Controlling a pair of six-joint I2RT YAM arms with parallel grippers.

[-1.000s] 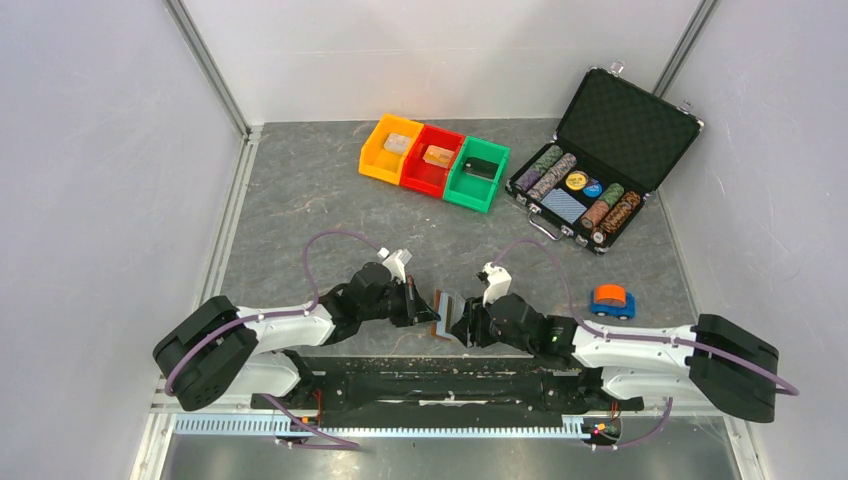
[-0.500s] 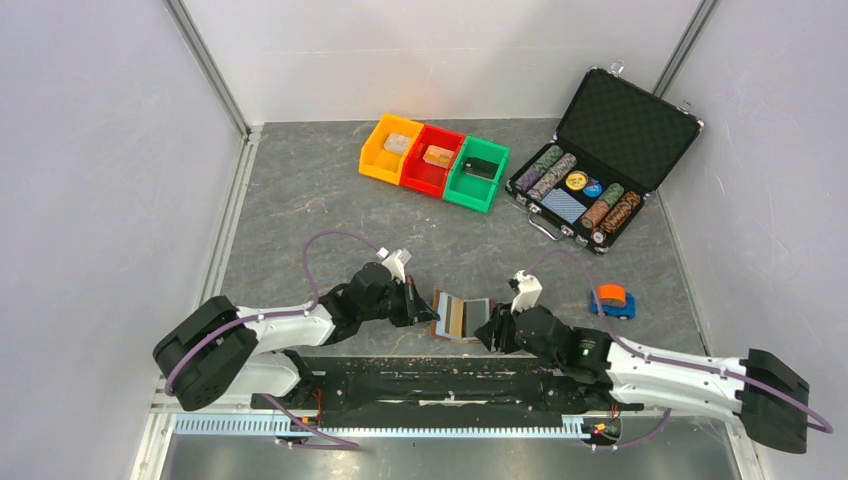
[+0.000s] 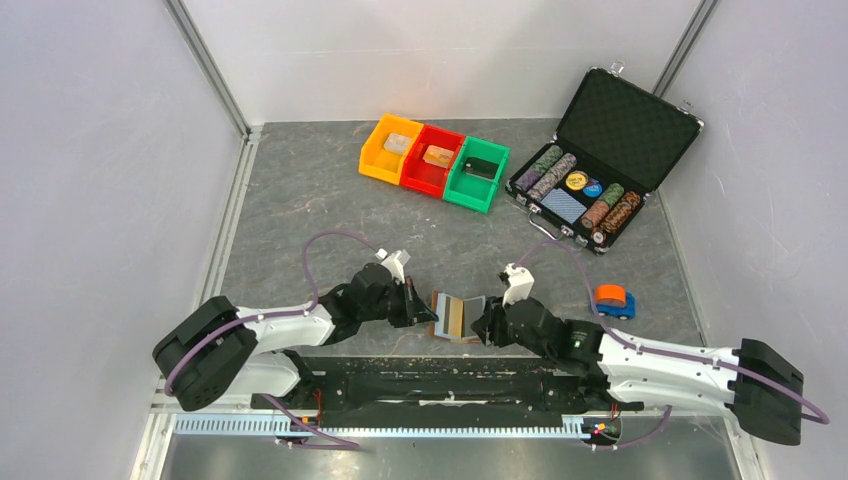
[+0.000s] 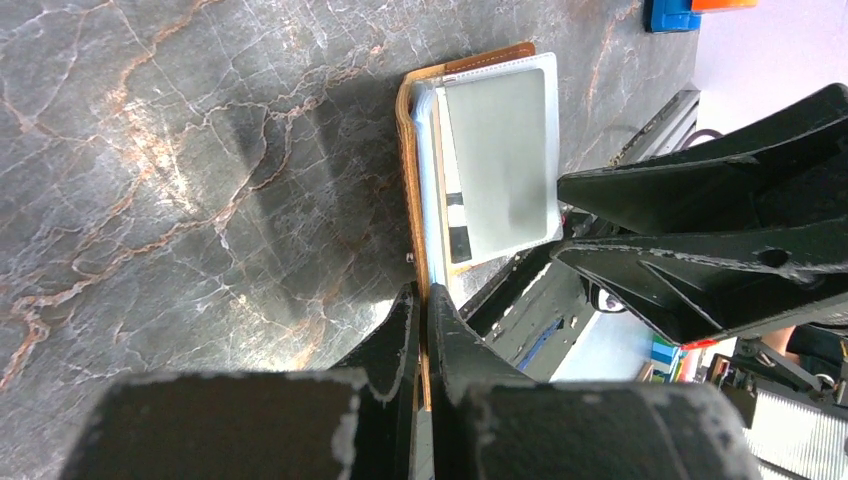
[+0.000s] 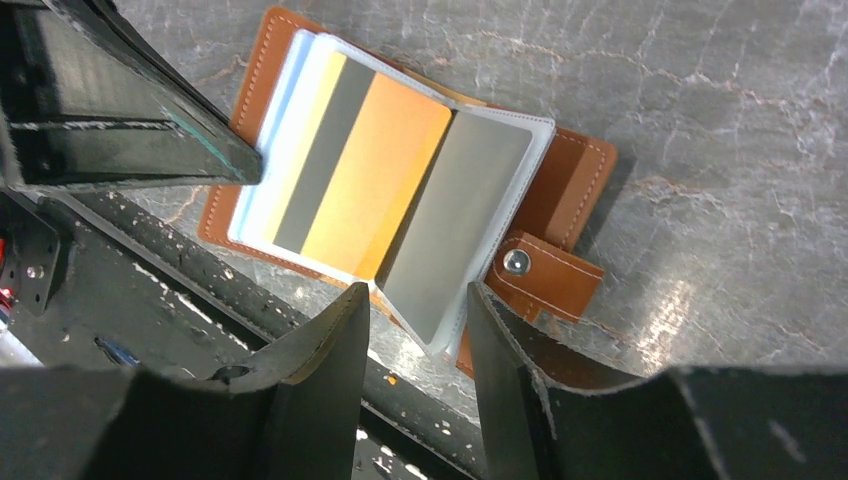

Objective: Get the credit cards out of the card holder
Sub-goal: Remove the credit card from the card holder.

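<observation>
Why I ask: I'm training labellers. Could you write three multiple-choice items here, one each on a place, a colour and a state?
1. Where is the small brown leather card holder?
A. in the green plastic bin
B. on the grey marbled table, between the left gripper and the right gripper
C. in the black chip case

2. What colour is the flat card showing in the open holder?
A. orange-gold with a dark stripe
B. plain green
C. pink

3. How is the left gripper?
A. wide open, high above the table
B. shut on the holder's brown edge
C. shut on a poker chip

1 B: the top view shows it there.
2 A: the right wrist view shows those colours.
3 B: the left wrist view shows it pinching the leather.
</observation>
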